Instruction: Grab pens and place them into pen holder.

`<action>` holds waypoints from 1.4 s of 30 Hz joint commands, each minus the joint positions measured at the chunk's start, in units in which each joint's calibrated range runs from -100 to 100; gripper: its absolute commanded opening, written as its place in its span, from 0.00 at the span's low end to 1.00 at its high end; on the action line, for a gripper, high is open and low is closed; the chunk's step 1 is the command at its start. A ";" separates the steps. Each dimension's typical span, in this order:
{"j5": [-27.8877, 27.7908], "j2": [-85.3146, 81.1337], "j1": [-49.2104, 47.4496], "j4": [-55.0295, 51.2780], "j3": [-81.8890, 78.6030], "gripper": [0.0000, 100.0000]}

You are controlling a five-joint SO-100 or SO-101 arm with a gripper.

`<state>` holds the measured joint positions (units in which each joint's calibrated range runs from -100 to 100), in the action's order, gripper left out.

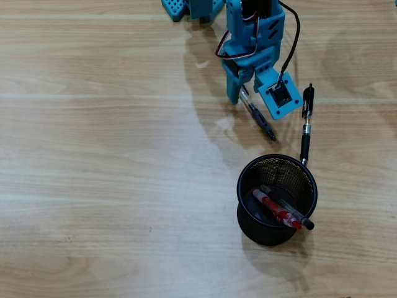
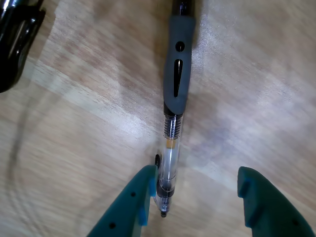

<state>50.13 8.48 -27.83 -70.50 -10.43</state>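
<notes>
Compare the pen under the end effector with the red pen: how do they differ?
The grey-and-clear pen lies flat on the table; the red pen leans inside the pen holder. The grey-and-clear pen sits between the open fingers of the end effector, against one of them; the red pen is clear of it. Both are slim pens.

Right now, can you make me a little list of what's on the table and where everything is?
Table: bare light wood
Holder: round black wire-mesh cup, upright
Inside holder: red pen and a dark pen
Outside holder: black pen lying beside its rim
At gripper: grey-and-clear clicker pen lying on table
Gripper: blue two-finger gripper, open around that pen's clear end
</notes>
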 commanded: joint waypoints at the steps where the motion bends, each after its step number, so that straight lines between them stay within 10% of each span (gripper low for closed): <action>1: 0.24 1.47 -0.72 0.55 1.28 0.19; 42: -0.22 -1.55 5.45 -2.64 12.55 0.02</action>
<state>50.13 14.93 -24.85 -68.51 -3.51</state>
